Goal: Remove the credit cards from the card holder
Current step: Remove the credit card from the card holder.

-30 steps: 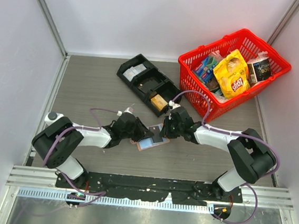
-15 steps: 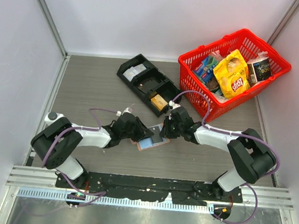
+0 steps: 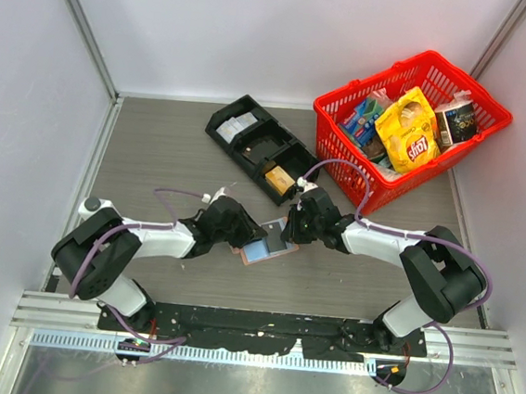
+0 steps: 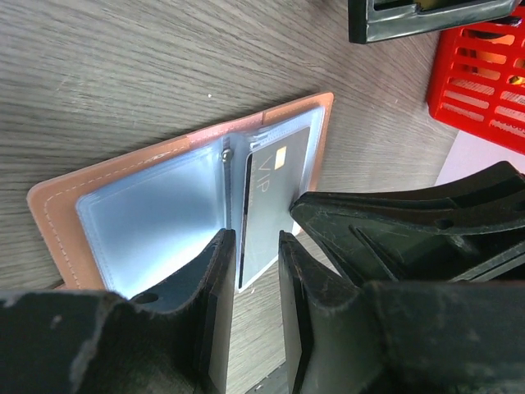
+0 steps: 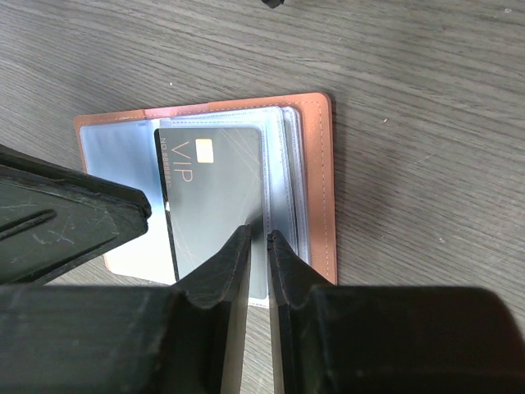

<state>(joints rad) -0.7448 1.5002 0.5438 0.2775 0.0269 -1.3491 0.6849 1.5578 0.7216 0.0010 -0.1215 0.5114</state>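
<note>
Left gripper [image 4: 253, 246]: you are holding its jaws a little apart, straddling the near end of the dark card; nothing is clamped between them.
Card holder [image 4: 148, 213]: it is lying open and flat on the table [image 3: 154, 168], between your two grippers, salmon cover down and pale blue panels up.
Card [image 4: 275, 189]: a dark card marked VIP is resting on the right-hand stack of clear sleeves, just beside the spine.
Right gripper [image 5: 258, 238]: you are keeping its fingers nearly together, and the card's right edge is running into the slit. You cannot tell whether they are clamping the card, a sleeve, or nothing.
Key relation: the card's long axis is pointing away from the left fingertips, chip end farthest, so any pull is probably going along that line and not across it.
Nearer arm: both are touching or almost touching the card. The right one is looking better placed, since its slit is lining up with the card's edge.
Left wrist view: it is showing the spine rivet and the right gripper's tip meeting the card's side.
Right wrist view: it is showing the stacked sleeve edges on the right, which the left wrist view is hiding.
Top view: it is showing the holder close to the black tray [image 3: 263, 149] and well apart from the red basket [image 3: 410, 118], but both gripper gaps are too small to read there.
</note>
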